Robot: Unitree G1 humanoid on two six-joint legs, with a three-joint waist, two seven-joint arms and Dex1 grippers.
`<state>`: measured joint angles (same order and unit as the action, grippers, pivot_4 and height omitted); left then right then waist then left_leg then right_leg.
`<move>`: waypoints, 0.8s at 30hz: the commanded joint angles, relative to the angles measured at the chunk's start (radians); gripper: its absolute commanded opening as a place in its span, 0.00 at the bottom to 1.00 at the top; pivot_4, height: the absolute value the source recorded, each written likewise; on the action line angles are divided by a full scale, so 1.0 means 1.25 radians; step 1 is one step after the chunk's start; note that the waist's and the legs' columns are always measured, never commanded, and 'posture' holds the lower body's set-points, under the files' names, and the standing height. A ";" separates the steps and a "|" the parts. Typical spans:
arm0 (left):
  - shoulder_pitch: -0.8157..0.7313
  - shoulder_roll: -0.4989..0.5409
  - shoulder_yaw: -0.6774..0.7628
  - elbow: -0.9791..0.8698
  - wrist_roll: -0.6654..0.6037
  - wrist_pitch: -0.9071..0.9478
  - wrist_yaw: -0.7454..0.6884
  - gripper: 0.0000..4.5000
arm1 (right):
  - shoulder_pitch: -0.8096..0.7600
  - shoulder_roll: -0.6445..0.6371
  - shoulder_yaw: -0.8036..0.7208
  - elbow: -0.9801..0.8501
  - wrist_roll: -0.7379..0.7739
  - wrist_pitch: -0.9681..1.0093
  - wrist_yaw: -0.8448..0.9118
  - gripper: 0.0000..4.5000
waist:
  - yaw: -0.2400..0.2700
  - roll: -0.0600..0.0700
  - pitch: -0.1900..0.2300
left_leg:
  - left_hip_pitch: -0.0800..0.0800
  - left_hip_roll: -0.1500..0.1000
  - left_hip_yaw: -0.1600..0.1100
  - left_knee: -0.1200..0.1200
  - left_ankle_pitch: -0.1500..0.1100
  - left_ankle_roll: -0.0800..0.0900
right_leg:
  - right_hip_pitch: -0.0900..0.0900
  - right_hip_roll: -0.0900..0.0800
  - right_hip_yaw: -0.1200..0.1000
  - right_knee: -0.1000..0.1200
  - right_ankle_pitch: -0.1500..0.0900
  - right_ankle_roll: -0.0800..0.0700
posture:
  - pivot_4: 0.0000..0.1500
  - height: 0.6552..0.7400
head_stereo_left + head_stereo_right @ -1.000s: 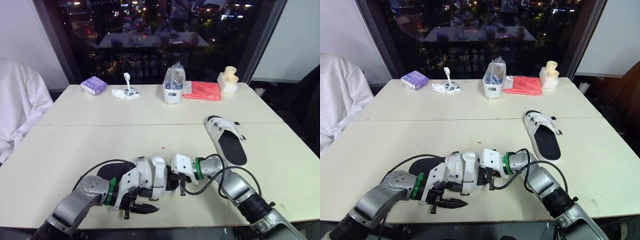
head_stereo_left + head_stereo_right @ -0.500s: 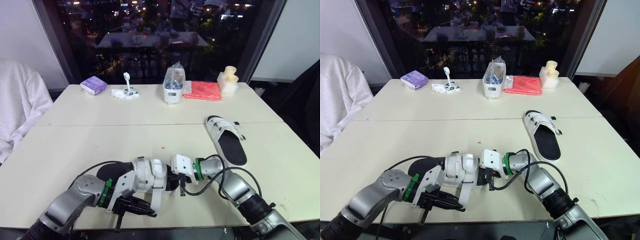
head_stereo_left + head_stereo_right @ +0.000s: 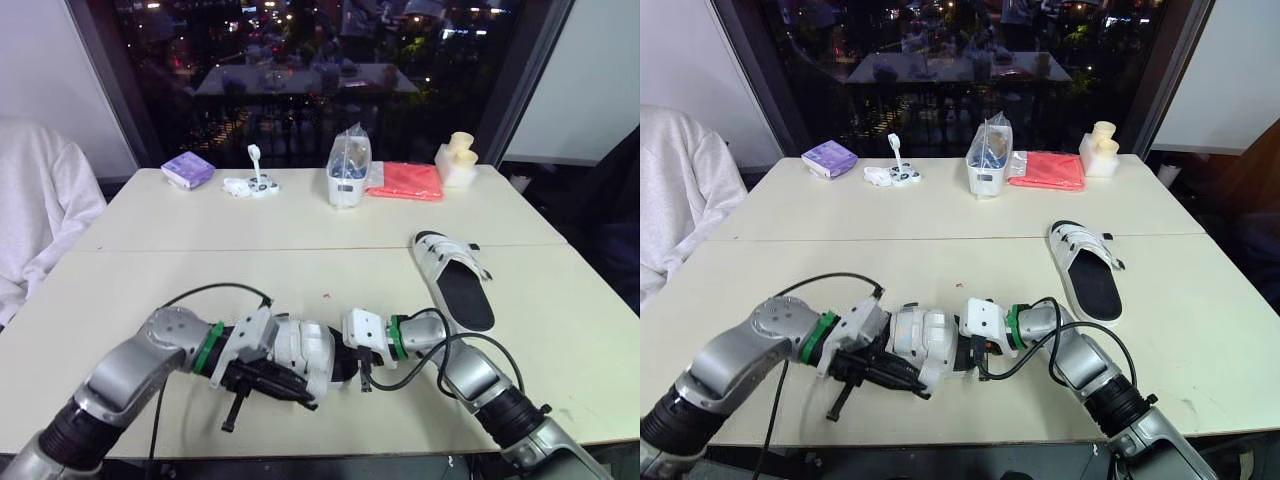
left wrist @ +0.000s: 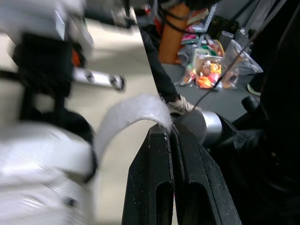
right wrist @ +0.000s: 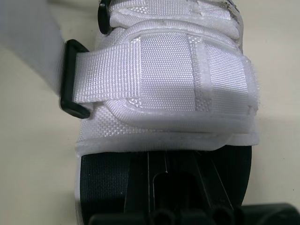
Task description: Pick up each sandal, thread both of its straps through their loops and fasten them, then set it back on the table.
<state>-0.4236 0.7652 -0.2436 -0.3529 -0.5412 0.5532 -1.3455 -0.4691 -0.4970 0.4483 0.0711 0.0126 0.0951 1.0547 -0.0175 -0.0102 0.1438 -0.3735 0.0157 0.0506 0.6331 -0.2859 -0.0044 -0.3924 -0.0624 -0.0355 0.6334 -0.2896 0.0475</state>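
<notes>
Near sandal (image 3: 305, 350) sits at the table's (image 3: 150, 270) front edge, between both arms. Left gripper (image 4: 171, 136) is pinched tight on the tip of the loose strap (image 4: 126, 115), which arches up from the sandal's white upper. Right gripper (image 3: 347, 362) rests shut on the sandal's end, at the black footbed. Other strap (image 5: 164, 79) lies folded back through its black loop (image 5: 74, 77). Second sandal (image 3: 452, 275) lies flat, well apart on the right side
</notes>
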 commanded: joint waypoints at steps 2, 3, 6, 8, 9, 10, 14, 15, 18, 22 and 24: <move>-0.094 -0.034 0.044 0.023 -0.045 0.027 0.014 0.01 | 0.041 -0.016 0.055 0.074 -0.072 0.045 0.000 0.00 | 0.000 0.000 0.000 | 0.000 0.000 0.000 0.000 0.000 0.000 | 0.000 0.000 0.000 0.000 0.000 0.000 | 1.00 1.00; -0.110 -0.043 0.047 0.034 -0.047 0.034 0.019 0.01 | 0.042 -0.016 0.055 0.074 -0.072 0.045 0.000 0.00 | 0.000 0.000 0.000 | 0.000 0.000 0.000 0.000 0.000 0.000 | 0.000 0.000 0.000 0.000 0.000 0.000 | 1.00 1.00; -0.137 -0.061 0.052 0.067 -0.037 0.036 0.033 0.01 | 0.044 -0.015 0.057 0.074 -0.074 0.044 -0.001 0.00 | 0.000 -0.001 0.000 | 0.000 0.000 0.000 0.000 0.000 0.000 | 0.000 0.000 0.000 0.000 0.000 0.000 | 1.00 1.00; -0.140 -0.069 0.052 0.091 -0.023 0.025 0.042 0.01 | 0.047 -0.013 0.059 0.074 -0.074 0.044 -0.002 0.00 | 0.000 -0.001 0.000 | 0.000 0.000 0.000 0.001 0.000 0.000 | 0.000 0.000 -0.001 0.000 0.000 0.001 | 1.00 1.00; -0.139 -0.070 0.050 0.099 -0.016 0.020 0.043 0.01 | 0.049 -0.013 0.059 0.073 -0.075 0.043 -0.003 0.00 | 0.000 -0.001 0.000 | 0.000 0.000 0.000 0.001 0.000 0.000 | 0.000 0.000 -0.001 0.000 0.000 0.001 | 1.00 1.00; -0.138 -0.071 0.049 0.103 -0.012 0.016 0.043 0.01 | 0.051 -0.013 0.060 0.073 -0.075 0.043 -0.003 0.00 | 0.000 -0.001 0.000 | 0.000 0.000 0.000 0.001 0.000 0.000 | 0.000 0.000 -0.001 0.000 0.000 0.001 | 1.00 1.00; -0.137 -0.087 0.045 0.157 0.022 -0.018 0.064 0.01 | 0.050 -0.015 0.061 0.074 -0.075 0.042 -0.001 0.00 | 0.001 -0.001 0.000 | 0.000 0.000 0.000 0.001 0.000 0.000 | 0.001 0.000 -0.001 0.000 0.000 0.000 | 1.00 1.00; -0.137 -0.090 0.046 0.172 0.031 -0.027 0.070 0.01 | 0.049 -0.016 0.060 0.074 -0.074 0.042 -0.001 0.00 | 0.000 -0.001 0.000 | 0.000 0.000 0.000 0.001 0.000 0.000 | 0.001 0.000 -0.001 0.000 0.000 0.001 | 1.00 1.00; -0.136 -0.099 0.050 0.214 0.058 -0.055 0.088 0.01 | 0.048 -0.019 0.058 0.074 -0.074 0.043 0.001 0.00 | 0.001 -0.001 0.000 | 0.000 0.000 0.000 0.001 0.000 0.000 | 0.001 0.000 -0.001 0.001 0.000 0.001 | 1.00 1.00; -0.136 -0.108 0.048 0.258 0.088 -0.085 0.105 0.01 | 0.049 -0.021 0.058 0.071 -0.074 0.044 0.002 0.00 | 0.001 -0.001 0.000 | 0.000 0.000 0.000 0.002 0.000 0.000 | 0.001 0.000 -0.001 0.001 0.000 0.001 | 1.00 1.00; -0.136 -0.114 0.044 0.279 0.108 -0.099 0.118 0.01 | 0.051 -0.023 0.057 0.069 -0.073 0.045 0.002 0.00 | 0.001 -0.001 0.000 | 0.000 0.000 0.000 0.002 0.000 0.000 | 0.001 0.000 -0.001 0.001 0.000 0.001 | 1.00 1.00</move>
<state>-0.5597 0.6192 -0.2407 -0.0168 -0.4317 0.4659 -1.2413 -0.4647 -0.4971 0.4476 0.0709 0.0107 0.0946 1.0488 -0.0166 -0.0117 0.1438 -0.3732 0.0157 0.0503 0.6354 -0.2856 -0.0040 -0.3913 -0.0619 -0.0362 0.6341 -0.2892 0.0482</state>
